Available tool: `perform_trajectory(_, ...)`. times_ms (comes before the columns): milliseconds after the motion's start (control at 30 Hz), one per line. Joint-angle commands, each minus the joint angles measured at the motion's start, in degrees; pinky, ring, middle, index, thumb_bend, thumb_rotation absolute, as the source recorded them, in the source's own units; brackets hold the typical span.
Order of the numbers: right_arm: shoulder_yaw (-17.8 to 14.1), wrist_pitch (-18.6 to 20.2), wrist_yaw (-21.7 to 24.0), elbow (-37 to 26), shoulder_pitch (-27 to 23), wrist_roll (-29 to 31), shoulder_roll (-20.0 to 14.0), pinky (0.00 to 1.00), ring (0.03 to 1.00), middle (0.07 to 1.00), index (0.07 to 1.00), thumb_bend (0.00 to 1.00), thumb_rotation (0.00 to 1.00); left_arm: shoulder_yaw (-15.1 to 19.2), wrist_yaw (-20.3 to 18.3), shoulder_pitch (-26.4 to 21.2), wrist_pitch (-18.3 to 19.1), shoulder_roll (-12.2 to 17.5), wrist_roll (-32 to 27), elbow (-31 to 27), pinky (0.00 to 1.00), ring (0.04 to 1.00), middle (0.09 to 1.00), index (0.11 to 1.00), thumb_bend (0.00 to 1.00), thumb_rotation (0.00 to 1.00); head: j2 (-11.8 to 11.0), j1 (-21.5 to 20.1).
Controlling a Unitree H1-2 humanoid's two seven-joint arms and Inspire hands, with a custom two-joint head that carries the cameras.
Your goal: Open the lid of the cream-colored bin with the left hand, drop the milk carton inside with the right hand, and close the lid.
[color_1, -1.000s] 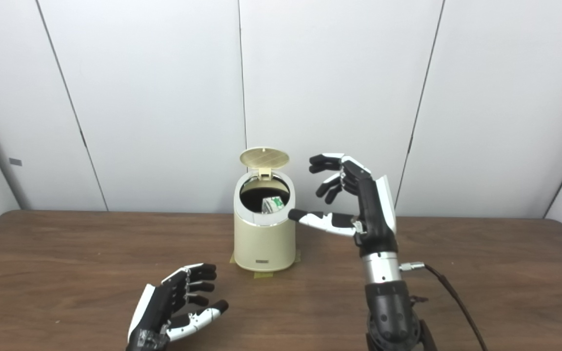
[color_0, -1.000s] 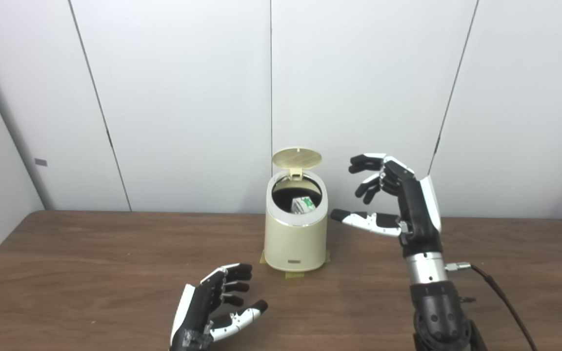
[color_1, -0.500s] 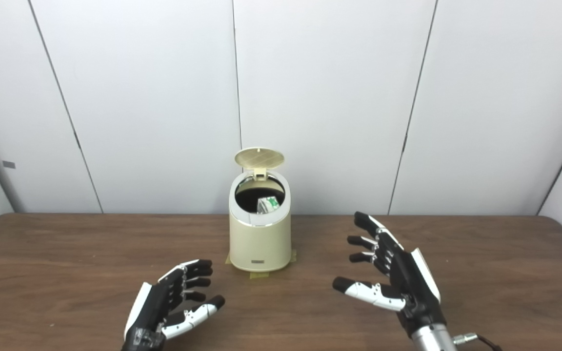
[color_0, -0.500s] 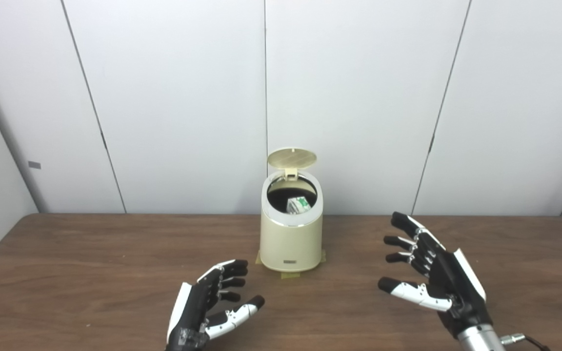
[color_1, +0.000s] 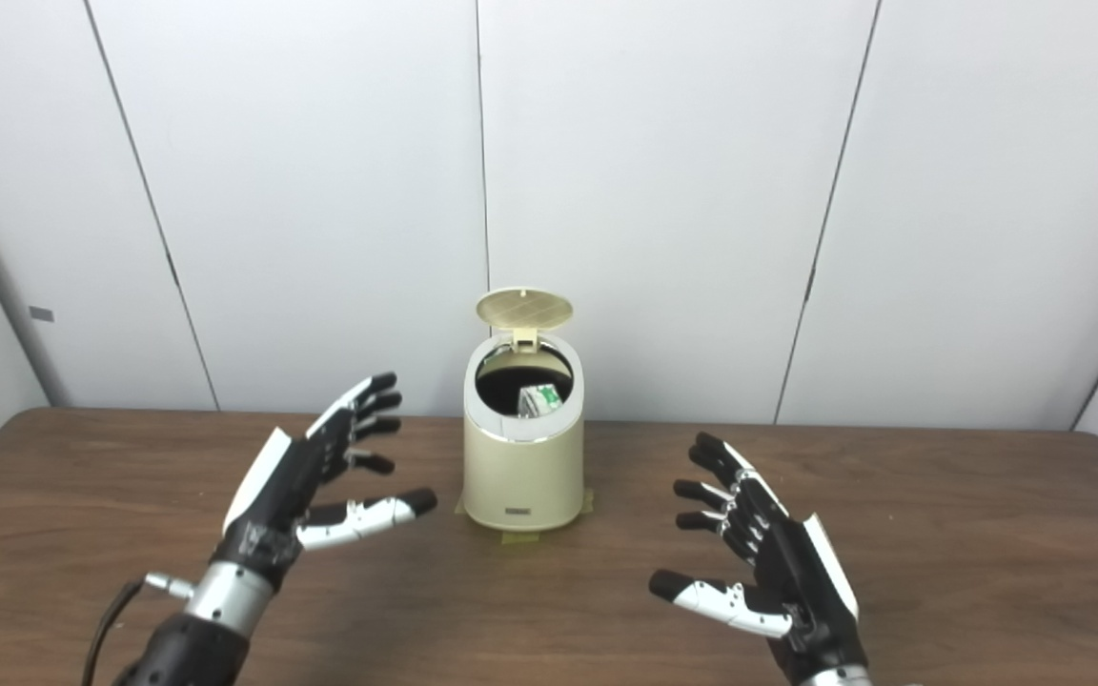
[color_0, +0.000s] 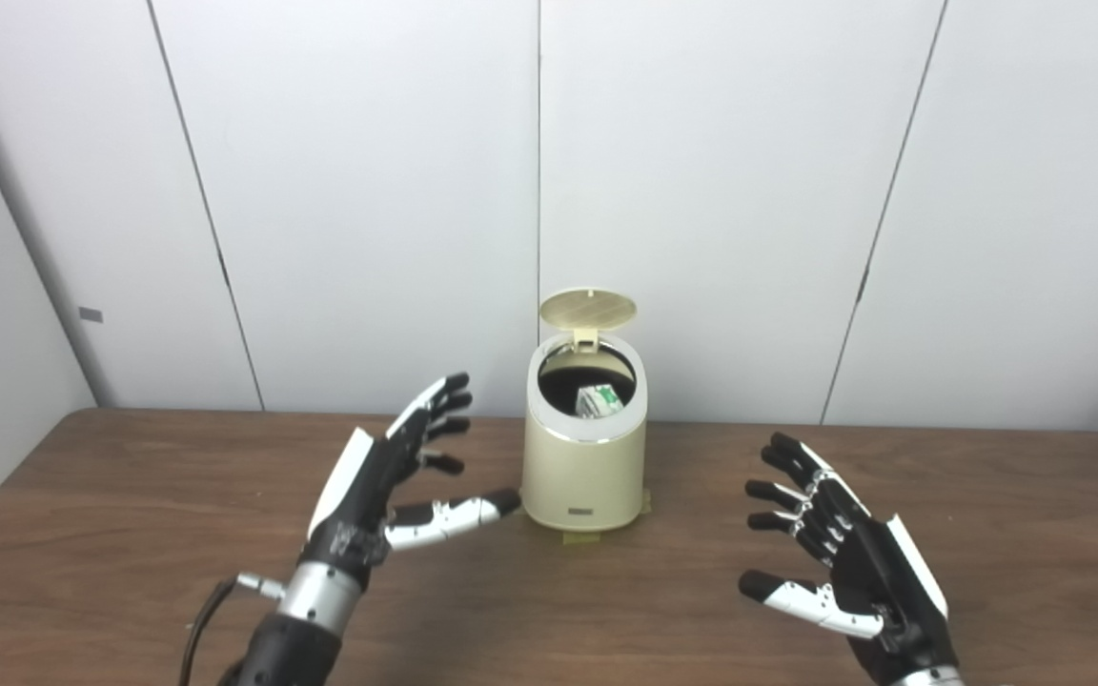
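Right hand (color_0: 844, 562) has dropped back low, fingers apart, empty; left hand (color_0: 396, 476) has risen beside bin (color_0: 582, 476), fingers spread. Carton (color_0: 597, 400) inside, lid (color_0: 587, 310) up: closing comes next.

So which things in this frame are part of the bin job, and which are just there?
Part of the job:
- cream-colored bin
- its lid, standing open
- milk carton, inside the bin
- left hand, open
- right hand, open

Just there:
- tape under the bin
- table
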Motion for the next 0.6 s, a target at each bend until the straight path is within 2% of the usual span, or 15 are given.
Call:
perform_trajectory(0, -0.42, -2.85, -0.13, -0.85, -1.64, -0.23, 0.17, 0.68, 0.795, 0.892, 0.889, 0.86, 0.29, 0.65, -0.05, -6.19, 0.69, 1.04, 0.82, 0.76, 0.68, 0.871, 0.915, 0.942, 0.87, 0.26, -0.04, -0.05)
perform_trajectory(100, -0.37, -2.04, -0.23, -1.08, -1.59, -0.40, 0.34, 0.70, 0.802, 0.896, 0.891, 0.85, 0.29, 0.28, -0.22, -11.75, 2.19, 2.07, 2.51, 3.57, 0.69, 0.880, 0.919, 0.937, 0.89, 0.27, -0.28, -0.20)
perform_trajectory(233, -0.38, -1.30, -0.11, -1.78, -1.45, 0.10, 0.66, 0.69, 0.804, 0.896, 0.889, 0.84, 0.29, -1.17, -0.87, -18.17, 2.29, 3.67, 4.84, 8.42, 0.73, 0.892, 0.926, 0.938, 0.90, 0.28, -0.53, -0.33)
perform_trajectory(500, -0.20, -0.89, 0.16, -2.80, -1.22, -0.37, 0.41, 0.71, 0.814, 0.901, 0.894, 0.83, 0.31, -4.30, -2.45, -27.81, 3.96, 4.90, 9.12, 16.83, 0.86, 0.957, 0.970, 0.972, 0.90, 0.32, -1.13, -0.50)
perform_trajectory(567, -0.07, -0.59, 0.00, -3.15, -1.17, -0.59, 0.68, 0.70, 0.804, 0.894, 0.886, 0.84, 0.32, -5.50, -2.61, -29.76, 3.72, 5.07, 10.29, 19.36, 0.83, 0.927, 0.951, 0.975, 0.91, 0.33, -1.36, -0.73)
